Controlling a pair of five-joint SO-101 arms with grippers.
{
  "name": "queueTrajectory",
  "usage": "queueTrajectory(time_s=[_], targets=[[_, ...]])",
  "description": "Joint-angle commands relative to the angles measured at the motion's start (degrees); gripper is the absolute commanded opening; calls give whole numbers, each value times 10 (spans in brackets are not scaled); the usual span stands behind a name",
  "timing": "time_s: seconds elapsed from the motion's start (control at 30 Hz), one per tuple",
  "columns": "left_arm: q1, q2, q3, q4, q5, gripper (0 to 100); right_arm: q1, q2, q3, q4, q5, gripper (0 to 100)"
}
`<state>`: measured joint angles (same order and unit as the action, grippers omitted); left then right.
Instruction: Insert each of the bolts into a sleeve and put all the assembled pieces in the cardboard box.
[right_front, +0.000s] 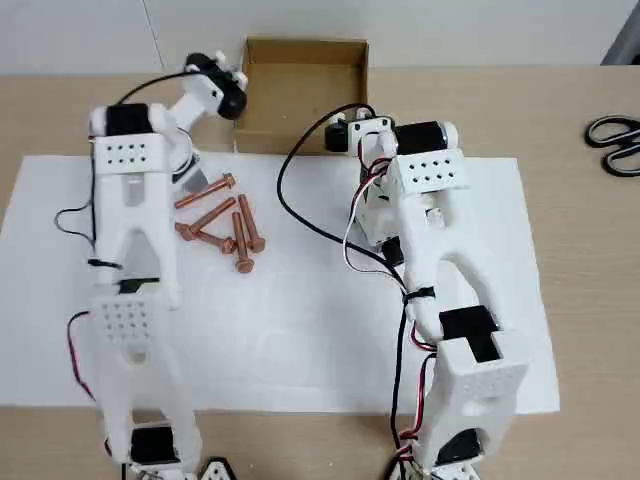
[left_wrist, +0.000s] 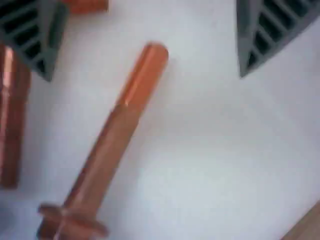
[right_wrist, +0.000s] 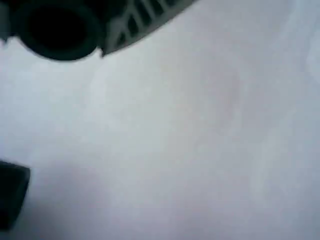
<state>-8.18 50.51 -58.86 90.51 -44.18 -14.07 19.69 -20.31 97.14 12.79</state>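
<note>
Bolts (right_front: 220, 222) are clustered on the white paper (right_front: 300, 330), close to the cardboard box (right_front: 305, 42). One bolt (left_wrist: 115, 135) is framed between the spread fingers of the left gripper (left_wrist: 145, 75), not touched. Right gripper (right_wrist: 135, 22) state cannot be told. Scissors (right_front: 615, 140) are left far right.

Smooth copper-coloured metal bolts (right_front: 222, 220) gleaming, glossy; the flat white paper sheet (right_front: 300, 330) under them matt; open brown cardboard box (right_front: 300, 95) dull; light wood-grain table (right_front: 580, 250) smooth, matt.
</note>
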Motion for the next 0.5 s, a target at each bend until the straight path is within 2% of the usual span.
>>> queueTrajectory(time_s=[0.0,0.13,0.47], targets=[[12,37,-79,-10,-8,225,2,-41,-13,12,6,4],[18,87,-133,-8,-8,225,2,-39,-13,11,5,4],[19,171,-169,-27,-8,224,2,-38,-13,11,4,4]])
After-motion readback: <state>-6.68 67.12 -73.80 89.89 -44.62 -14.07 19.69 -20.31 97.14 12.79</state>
